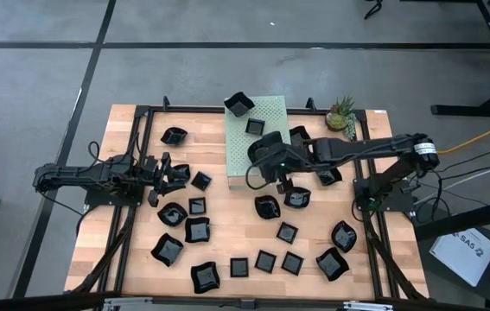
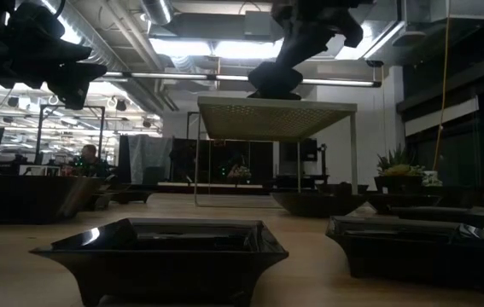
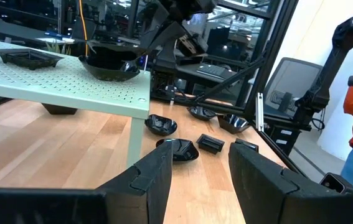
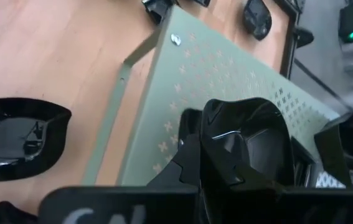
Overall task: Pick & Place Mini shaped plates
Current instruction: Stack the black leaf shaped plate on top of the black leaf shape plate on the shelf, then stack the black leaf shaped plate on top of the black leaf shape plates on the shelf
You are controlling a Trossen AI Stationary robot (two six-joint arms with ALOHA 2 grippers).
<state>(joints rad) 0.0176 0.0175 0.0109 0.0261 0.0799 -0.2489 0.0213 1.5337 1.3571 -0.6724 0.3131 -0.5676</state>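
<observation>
Black wavy plate [image 4: 251, 140] | clamped in right claw [image 4: 192, 149] | above green perforated box [image 4: 182, 93]

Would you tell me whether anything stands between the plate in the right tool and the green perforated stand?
Nothing visible does. The right tool holds the wavy plate just over a bare stretch of the green stand; two other plates sit farther along it.

— How is the table [image 1: 132, 250] finished?
— Pale, smooth wood planks are seen, with grain showing.
— And the mini shaped plates [image 1: 197, 231]?
— A glossy black surface, glints caught on the rims.
— The pale green perforated stand [image 4: 226, 68]?
— Matt painted sheet, seemingly metal, punched with small cross-shaped holes.
</observation>
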